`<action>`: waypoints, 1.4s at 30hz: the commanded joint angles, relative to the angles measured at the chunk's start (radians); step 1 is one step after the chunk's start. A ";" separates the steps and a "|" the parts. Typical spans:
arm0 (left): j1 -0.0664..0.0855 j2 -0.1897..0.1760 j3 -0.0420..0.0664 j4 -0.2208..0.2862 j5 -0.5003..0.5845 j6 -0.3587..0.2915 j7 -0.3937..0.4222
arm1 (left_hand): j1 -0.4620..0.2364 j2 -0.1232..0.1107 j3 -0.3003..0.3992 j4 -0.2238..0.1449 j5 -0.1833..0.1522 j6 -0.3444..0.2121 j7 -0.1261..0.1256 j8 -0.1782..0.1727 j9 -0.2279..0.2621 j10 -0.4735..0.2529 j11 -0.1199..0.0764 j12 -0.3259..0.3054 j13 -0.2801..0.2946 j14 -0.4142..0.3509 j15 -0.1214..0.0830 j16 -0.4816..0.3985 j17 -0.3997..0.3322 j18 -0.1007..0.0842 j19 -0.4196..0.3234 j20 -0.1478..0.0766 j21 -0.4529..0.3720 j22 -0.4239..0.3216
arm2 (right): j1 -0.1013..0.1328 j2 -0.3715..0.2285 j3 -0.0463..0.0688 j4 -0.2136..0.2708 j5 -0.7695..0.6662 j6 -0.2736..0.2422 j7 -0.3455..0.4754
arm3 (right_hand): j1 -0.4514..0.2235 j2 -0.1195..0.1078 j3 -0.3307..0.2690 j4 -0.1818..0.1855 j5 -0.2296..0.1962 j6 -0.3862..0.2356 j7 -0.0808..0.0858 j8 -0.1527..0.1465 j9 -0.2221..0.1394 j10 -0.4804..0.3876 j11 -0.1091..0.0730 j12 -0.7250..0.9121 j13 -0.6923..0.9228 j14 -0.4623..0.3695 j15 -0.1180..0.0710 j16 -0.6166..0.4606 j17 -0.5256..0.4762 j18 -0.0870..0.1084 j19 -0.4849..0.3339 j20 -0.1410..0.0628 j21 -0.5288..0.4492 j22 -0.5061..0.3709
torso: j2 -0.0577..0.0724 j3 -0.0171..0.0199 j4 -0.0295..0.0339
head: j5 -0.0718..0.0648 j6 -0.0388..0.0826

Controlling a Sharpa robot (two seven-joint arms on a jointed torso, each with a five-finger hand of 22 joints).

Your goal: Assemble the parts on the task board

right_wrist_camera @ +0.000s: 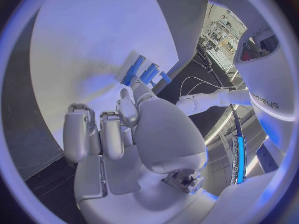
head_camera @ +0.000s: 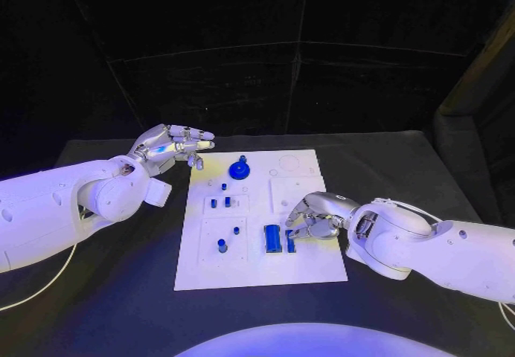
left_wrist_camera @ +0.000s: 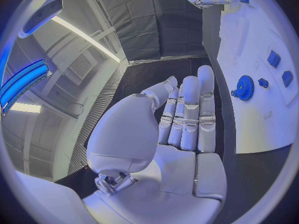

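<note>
Partly hidden: blue part (head_camera: pixel 289 240) behind right hand (head_camera: pixel 311 216) fingers (head_camera: pixel 298 225).

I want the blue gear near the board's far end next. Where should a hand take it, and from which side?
Probably from above. The blue gear lies flat on the task board, so its toothed rim is the part to pinch across. The raised blue knob sits at its far edge; whether they are joined is unclear. The left hand hovers open beside it, the nearer one.

The right hand (head_camera: pixel 309 220) hides whether its fingertips touch the narrow blue part (head_camera: pixel 291 240).
</note>
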State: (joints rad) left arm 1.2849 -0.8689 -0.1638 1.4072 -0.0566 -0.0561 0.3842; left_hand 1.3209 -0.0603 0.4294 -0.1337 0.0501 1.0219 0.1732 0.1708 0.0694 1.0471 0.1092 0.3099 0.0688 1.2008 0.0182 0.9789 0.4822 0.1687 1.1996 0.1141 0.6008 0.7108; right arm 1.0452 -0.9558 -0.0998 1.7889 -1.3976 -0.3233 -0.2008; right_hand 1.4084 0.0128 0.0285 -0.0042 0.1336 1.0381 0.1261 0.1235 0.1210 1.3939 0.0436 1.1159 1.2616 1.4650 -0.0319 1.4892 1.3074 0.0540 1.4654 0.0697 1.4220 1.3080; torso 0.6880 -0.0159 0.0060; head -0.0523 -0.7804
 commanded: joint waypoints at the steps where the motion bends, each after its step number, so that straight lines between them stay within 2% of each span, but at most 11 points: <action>1: 0.002 0.000 0.001 0.001 0.003 0.009 0.003 | -0.001 0.009 -0.005 0.000 0.001 -0.004 0.006 0.006 -0.001 -0.007 -0.002 0.005 -0.001 -0.009 0.000 0.002 -0.001 0.014 -0.004 0.001 -0.006 -0.001 | 0.001 0.005 0.000 -0.004 -0.025 -0.004 -0.009 | -0.013 -0.001 0.008 0.000 -0.006 0.030 -0.011 0.017 0.005 0.000 -0.015 0.005 0.001 0.081 -0.010 0.007 0.150 -0.001 0.013 -0.004 0.002 0.035 | 0.000 0.0002 -0.0002 | 0.001 -0.001; 6: 0.002 0.000 0.001 0.001 0.003 0.009 0.003 | -0.001 0.009 -0.005 0.000 0.001 -0.004 0.006 0.006 -0.001 -0.007 -0.002 0.005 -0.001 -0.009 0.000 0.002 -0.001 0.014 -0.004 0.001 -0.006 -0.001 | 0.000 0.016 0.000 -0.013 -0.045 -0.003 -0.023 | -0.011 0.002 0.019 -0.010 -0.022 0.081 -0.035 0.053 0.014 0.003 -0.035 0.008 0.002 0.082 -0.027 0.008 0.152 -0.001 0.014 -0.018 0.003 0.036 | 0.000 0.0006 -0.0009 | 0.002 -0.003; 12: 0.002 -0.001 0.001 0.002 0.003 0.009 0.002 | -0.001 0.008 -0.006 0.000 0.001 -0.005 0.006 0.006 -0.002 -0.008 -0.002 0.004 -0.002 -0.009 0.000 0.002 -0.002 0.014 -0.004 0.001 -0.007 -0.001 | 0.000 0.026 0.000 -0.023 -0.071 -0.005 -0.030 | -0.010 0.001 0.024 -0.016 -0.027 0.088 -0.041 0.063 0.016 0.004 -0.041 0.007 0.001 0.082 -0.032 0.008 0.152 -0.002 0.014 -0.025 0.003 0.037 | -0.001 -0.0003 -0.0001 | 0.002 -0.005; 27: 0.002 -0.001 0.001 0.002 0.003 0.011 0.002 | -0.001 0.008 -0.006 0.000 0.001 -0.005 0.006 0.006 -0.002 -0.008 -0.002 0.004 -0.002 -0.009 0.000 0.002 -0.002 0.014 -0.004 0.001 -0.007 -0.001 | 0.000 0.040 0.000 -0.047 -0.080 -0.035 -0.014 | -0.030 -0.008 0.023 -0.018 -0.076 0.064 -0.036 0.069 0.011 0.003 -0.038 0.003 -0.003 0.082 -0.032 0.007 0.152 -0.002 0.014 -0.029 0.001 0.035 | -0.003 -0.0010 -0.0008 | 0.001 -0.004; 34: 0.001 -0.001 0.001 0.001 0.003 0.012 0.002 | -0.001 0.008 -0.006 0.000 0.001 -0.005 0.006 0.006 -0.002 -0.008 -0.002 0.004 -0.002 -0.009 0.000 0.002 -0.002 0.014 -0.004 0.001 -0.007 -0.001 | 0.000 0.039 0.000 -0.046 -0.064 -0.065 0.008 | -0.033 -0.011 0.021 -0.020 -0.080 0.059 -0.034 0.070 0.010 0.003 -0.036 0.002 -0.003 0.081 -0.032 0.006 0.150 -0.001 0.013 -0.029 0.000 0.033 | -0.003 -0.0002 -0.0010 | -0.002 -0.002; 40: 0.001 0.002 0.000 -0.001 0.003 0.012 0.004 | -0.001 0.008 -0.006 0.000 0.001 -0.005 0.006 0.006 -0.002 -0.008 -0.002 0.004 -0.002 -0.009 0.000 0.002 -0.002 0.014 -0.004 0.001 -0.007 -0.001 | 0.000 0.019 0.000 -0.033 0.073 -0.111 0.096 | -0.051 -0.020 0.014 -0.015 -0.064 0.031 -0.024 0.065 0.004 -0.003 -0.028 -0.005 -0.008 0.079 -0.026 0.000 0.142 0.000 0.010 -0.025 -0.006 0.025 | -0.004 -0.0006 -0.0005 | -0.005 0.004; 42: 0.001 0.004 -0.001 -0.002 0.003 0.012 0.005 | -0.001 0.008 -0.006 -0.001 0.001 -0.006 0.006 0.005 -0.002 -0.009 -0.002 0.004 -0.002 -0.010 0.000 0.002 -0.002 0.014 -0.004 0.001 -0.007 -0.001 | 0.001 0.006 0.000 -0.027 0.179 -0.117 0.145 | -0.066 -0.030 0.003 -0.010 -0.017 0.012 -0.018 0.060 0.000 -0.008 -0.023 -0.012 -0.012 0.078 -0.021 -0.004 0.136 0.001 0.007 -0.021 -0.011 0.019 | -0.005 -0.0013 -0.0002 | -0.007 0.007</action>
State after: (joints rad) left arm 1.2849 -0.8673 -0.1647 1.4052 -0.0566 -0.0553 0.3827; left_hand 1.3209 -0.0603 0.4294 -0.1337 0.0501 1.0184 0.1767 0.1708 0.0692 1.0452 0.1073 0.3099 0.0688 1.2008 0.0182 0.9789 0.4814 0.1688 1.1996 0.1141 0.6008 0.7111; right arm 1.0443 -0.9429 -0.0998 1.7558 -1.3860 -0.3917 -0.1581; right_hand 1.3511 -0.0175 0.0377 -0.0149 0.1011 1.0571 0.1068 0.1885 0.1225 1.3893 0.0165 1.1086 1.2513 1.4651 -0.0575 1.4898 1.3081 0.0541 1.4634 0.0461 1.4154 1.3076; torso 0.6844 -0.0163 0.0055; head -0.0572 -0.7760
